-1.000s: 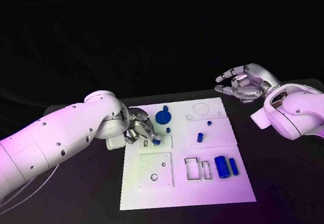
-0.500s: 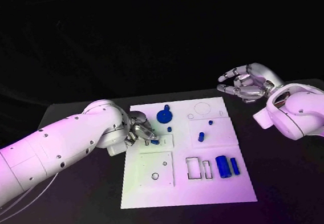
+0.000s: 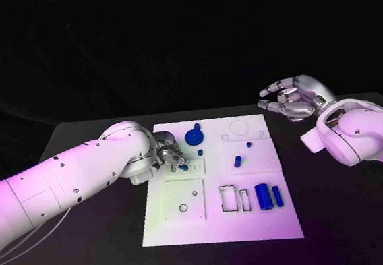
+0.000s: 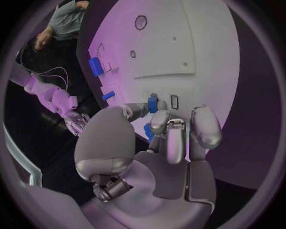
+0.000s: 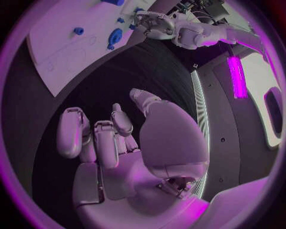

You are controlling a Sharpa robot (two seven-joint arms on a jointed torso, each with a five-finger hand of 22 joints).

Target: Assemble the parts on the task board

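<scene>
The white task board [image 3: 181, 223] lies mid-table. My left hand [image 3: 166, 155] is low over the board's far left part. It pinches a small blue part [image 3: 184, 168] between thumb and finger, beside a narrow slot [image 4: 174, 101]. In the left wrist view that small blue part [image 4: 152, 102] sits at the thumb tip of my left hand [image 4: 161, 143]. My right hand [image 3: 290, 98] hovers off the board's far right corner, fingers apart and half curled, holding nothing; the right wrist view shows my right hand [image 5: 119, 143] the same way.
On the board are a blue disc with a knob [image 3: 193, 136], a short peg [image 3: 199, 152], two small pieces [image 3: 236, 161] [image 3: 249, 144] and two blue cylinders [image 3: 263, 197] [image 3: 277, 196] near rectangular slots. A round hole [image 3: 182, 209] is at the near left.
My left arm has sunk a little, while its hand stays at the small blue part by the slot. The right hand has hardly moved.
</scene>
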